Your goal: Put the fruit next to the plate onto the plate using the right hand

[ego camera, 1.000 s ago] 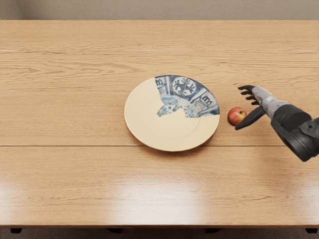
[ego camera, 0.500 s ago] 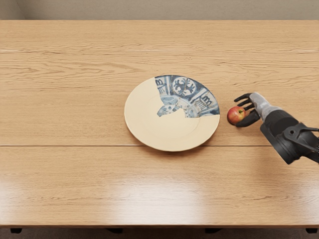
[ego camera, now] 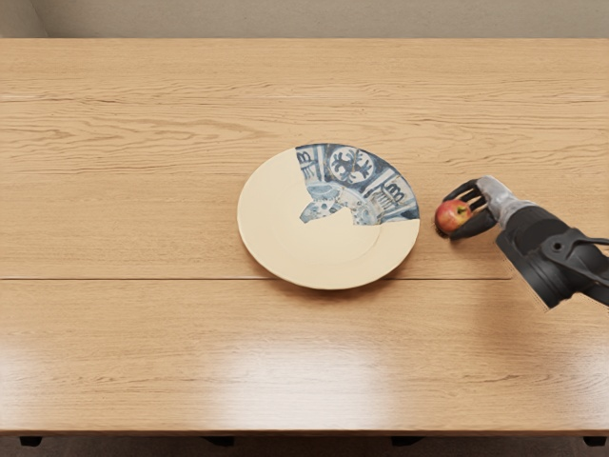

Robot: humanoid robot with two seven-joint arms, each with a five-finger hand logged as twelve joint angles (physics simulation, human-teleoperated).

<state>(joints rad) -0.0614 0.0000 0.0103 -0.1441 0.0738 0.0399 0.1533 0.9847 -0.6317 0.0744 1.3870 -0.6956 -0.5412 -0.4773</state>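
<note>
A small red apple (ego camera: 451, 215) lies on the table just right of the plate (ego camera: 285, 228), a round cream plate with a blue patterned section at its upper right. My right hand (ego camera: 467, 210) reaches in from the right edge and its dark fingers curl around the apple from the right side, thumb below and fingers above. The apple still looks to be at table level, apart from the plate's rim. The left arm is out of view.
The wooden table (ego camera: 143, 333) spreads wide on all sides of the plate. My right forearm (ego camera: 552, 257) lies low over the table's right part.
The right hand has moved left onto the apple and its fingers have closed from spread to curled around it. The apple has barely shifted.
</note>
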